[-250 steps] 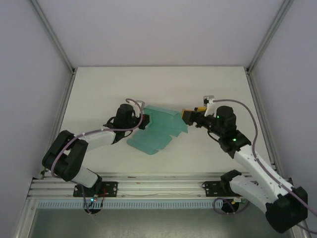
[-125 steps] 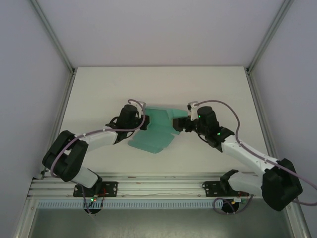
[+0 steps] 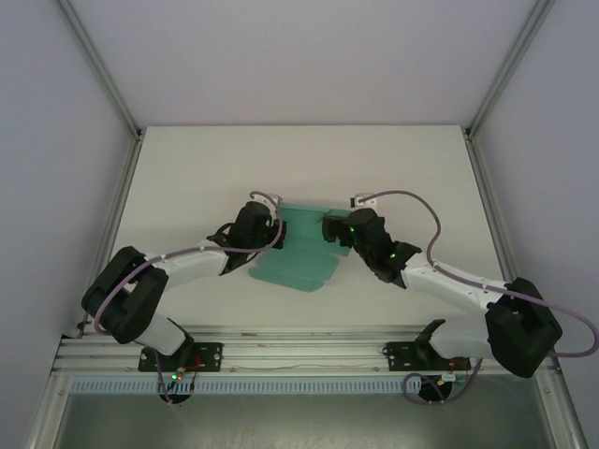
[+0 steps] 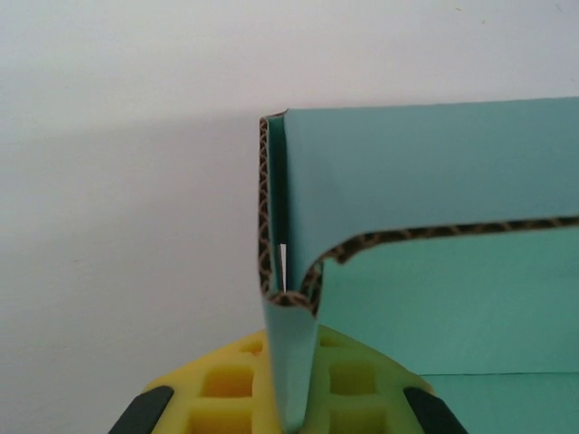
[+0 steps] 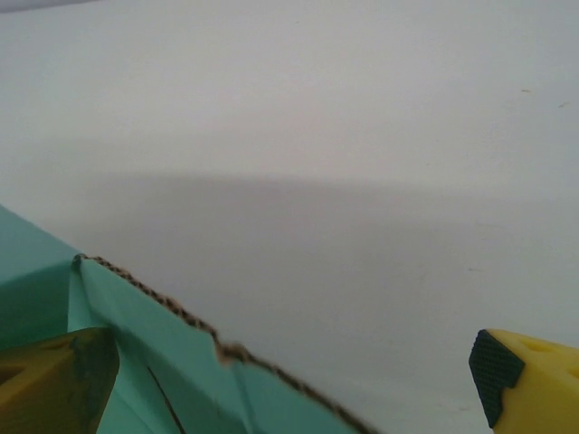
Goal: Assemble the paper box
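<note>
I have one paper box [image 3: 298,251] to work: a partly folded teal sheet of corrugated card lying about the middle of the worktop [image 3: 187,168], with one wall folded up and the rest spread toward the near edge.

My left claw [image 4: 289,398] is clamped on a narrow flap [image 4: 291,362] at the box's left corner, the card pinched between the yellow pads [image 4: 226,389]. I judge this grip stops the raised wall from dropping flat and anchors the sheet while the other side is worked.

My right claw [image 5: 289,398] stands wide apart at the box's right side. One finger is close against the teal panel and the other is well apart over bare worktop, so it holds nothing. I read that as lining up to take the right-hand wall.

Count: one box, two arms, two claws, one clamped and one apart.
</note>
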Controlling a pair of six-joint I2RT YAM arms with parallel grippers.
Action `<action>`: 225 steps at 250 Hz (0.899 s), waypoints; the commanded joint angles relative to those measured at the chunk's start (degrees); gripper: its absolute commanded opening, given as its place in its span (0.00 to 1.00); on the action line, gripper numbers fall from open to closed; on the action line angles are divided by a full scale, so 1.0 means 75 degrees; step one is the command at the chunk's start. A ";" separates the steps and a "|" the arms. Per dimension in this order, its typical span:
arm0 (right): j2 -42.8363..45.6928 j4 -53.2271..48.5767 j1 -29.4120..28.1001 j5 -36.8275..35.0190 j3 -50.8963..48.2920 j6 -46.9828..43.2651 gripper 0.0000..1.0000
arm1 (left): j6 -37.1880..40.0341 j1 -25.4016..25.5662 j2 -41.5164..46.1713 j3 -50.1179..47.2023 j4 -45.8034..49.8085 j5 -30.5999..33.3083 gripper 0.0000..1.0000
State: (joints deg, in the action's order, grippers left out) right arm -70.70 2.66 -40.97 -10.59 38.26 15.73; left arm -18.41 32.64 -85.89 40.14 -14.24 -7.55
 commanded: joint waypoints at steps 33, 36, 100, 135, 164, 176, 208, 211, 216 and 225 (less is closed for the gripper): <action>0.1216 -0.0699 -0.0029 -0.0033 -0.0268 0.0332 0.99 | -0.0322 0.0077 0.0578 -0.0159 0.0162 0.0974 0.00; 0.1310 -0.0746 -0.0023 0.0033 -0.0305 0.0294 1.00 | -0.0312 0.0074 0.0603 -0.0169 0.0174 0.1001 0.00; 0.2610 -0.1687 -0.0022 0.0483 -0.0778 0.0052 1.00 | -0.0392 0.0042 0.1154 -0.0088 0.0761 0.1627 0.00; 0.2327 -0.1855 -0.0022 0.0860 -0.0814 -0.0066 1.00 | -0.0585 -0.0004 0.1411 -0.0021 0.1028 0.1796 0.00; 0.1928 -0.2085 -0.0016 0.0631 -0.0670 -0.0093 1.00 | -0.0608 -0.0030 0.1588 -0.0055 0.1113 0.1837 0.00; 0.1784 -0.2138 -0.0011 0.0472 -0.0616 -0.0104 1.00 | -0.0608 -0.0051 0.1631 -0.0073 0.1142 0.1868 0.00; 0.1541 -0.2218 -0.0009 0.0335 -0.0578 -0.0034 1.00 | -0.0639 -0.0075 0.1687 -0.0079 0.1300 0.1962 0.00; 0.1525 -0.2223 0.0003 0.0312 -0.0578 -0.0034 1.00 | -0.0649 -0.0075 0.1689 -0.0086 0.1299 0.1967 0.00; 0.1510 -0.2207 0.0007 0.0278 -0.0597 -0.0040 1.00 | -0.0625 -0.0078 0.1689 -0.0081 0.1327 0.1968 0.00; 0.1482 -0.2145 0.0023 0.0230 -0.0607 -0.0083 1.00 | -0.0599 -0.0081 0.1698 -0.0088 0.1326 0.1947 0.00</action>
State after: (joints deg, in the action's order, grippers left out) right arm -59.05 -12.27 -40.99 -5.91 32.99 15.84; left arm -22.28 32.53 -74.46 39.48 -6.20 5.26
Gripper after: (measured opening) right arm 0.997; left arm 0.075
